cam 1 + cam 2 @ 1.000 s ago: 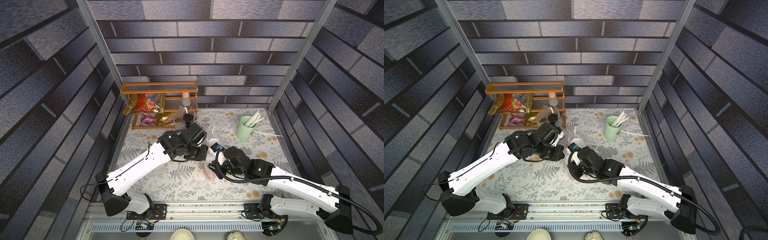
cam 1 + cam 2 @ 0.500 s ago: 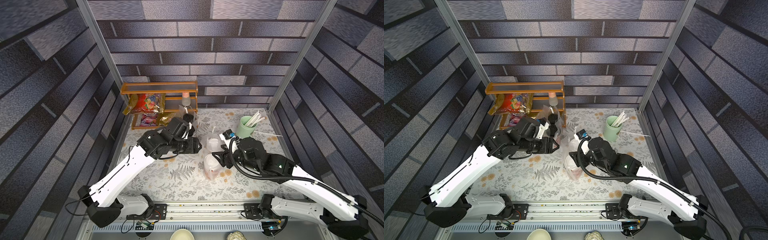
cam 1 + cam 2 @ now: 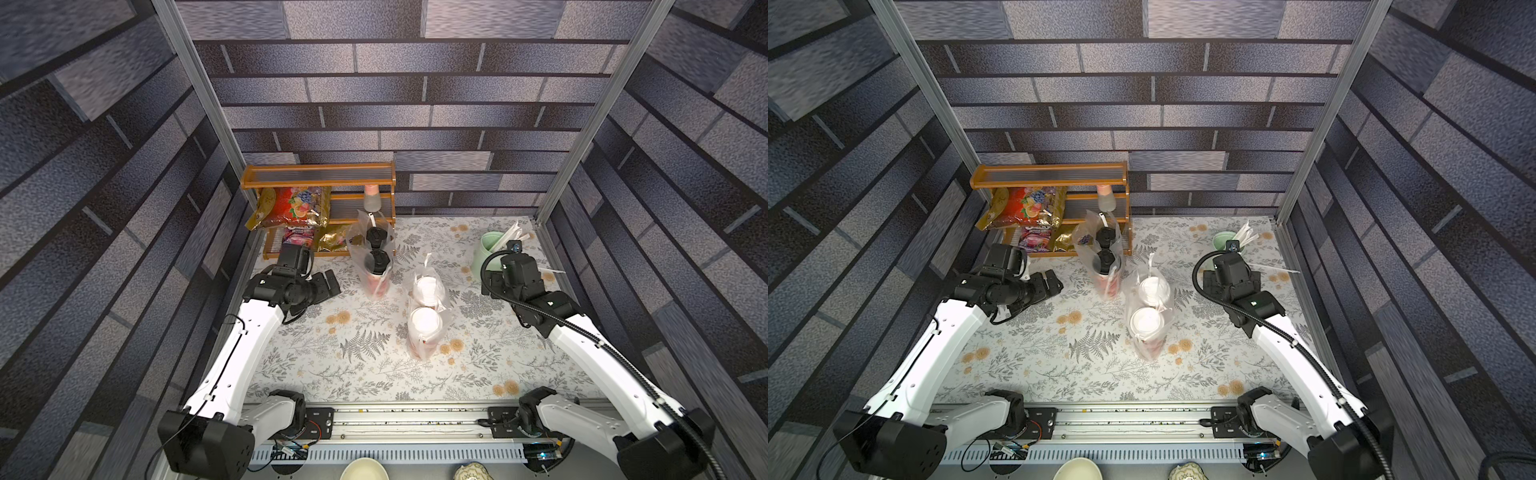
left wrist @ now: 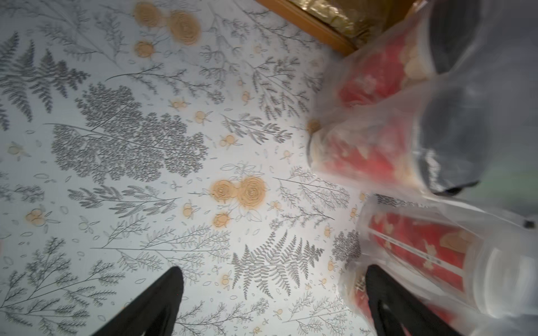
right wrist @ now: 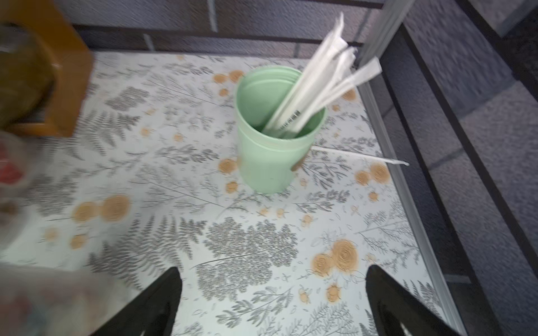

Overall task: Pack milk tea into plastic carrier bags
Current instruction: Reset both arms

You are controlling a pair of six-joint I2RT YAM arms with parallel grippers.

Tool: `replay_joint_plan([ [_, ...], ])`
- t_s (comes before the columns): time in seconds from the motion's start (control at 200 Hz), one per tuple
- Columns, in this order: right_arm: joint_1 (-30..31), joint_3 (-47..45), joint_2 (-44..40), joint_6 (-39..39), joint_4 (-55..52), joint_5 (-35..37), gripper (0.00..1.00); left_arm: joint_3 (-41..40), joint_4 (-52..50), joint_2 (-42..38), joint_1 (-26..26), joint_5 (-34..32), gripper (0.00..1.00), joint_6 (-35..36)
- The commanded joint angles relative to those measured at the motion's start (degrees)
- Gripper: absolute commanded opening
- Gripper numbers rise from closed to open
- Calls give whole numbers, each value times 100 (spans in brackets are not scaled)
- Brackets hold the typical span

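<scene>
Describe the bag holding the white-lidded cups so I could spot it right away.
Start at the wooden rack at the back of the flowered table. Two clear bags of red cups stand near it; yours is the bag farther out, mid-table. Its cups have white lids, while the neighbouring bag's are black.

Both bags [image 3: 426, 276] are thin clear plastic, crinkly and faintly shiny, over red paper cups [image 4: 413, 247] with smooth lids. The tabletop [image 3: 365, 345] has a matt printed covering. The far-left rack [image 3: 318, 183] is varnished wood, holding glossy foil packets [image 3: 291, 205]. The far-right green cup [image 5: 267, 157] looks matt plastic, its straws [image 5: 320, 75] paper-wrapped.
</scene>
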Motion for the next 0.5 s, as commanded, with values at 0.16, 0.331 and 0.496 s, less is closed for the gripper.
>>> replay_joint_plan([
  [0.16,-901,-2035,758,-880,4050,349,100,-1704,2570,-230,416,-2584,100,892],
  [0.331,-1156,-2765,1414,-1139,6368,-340,100,-2764,4895,32,508,-3002,100,1712],
  [0.496,-1471,-3018,2111,-1118,7860,-1057,100,-3559,7085,643,1097,-2035,100,1854],
])
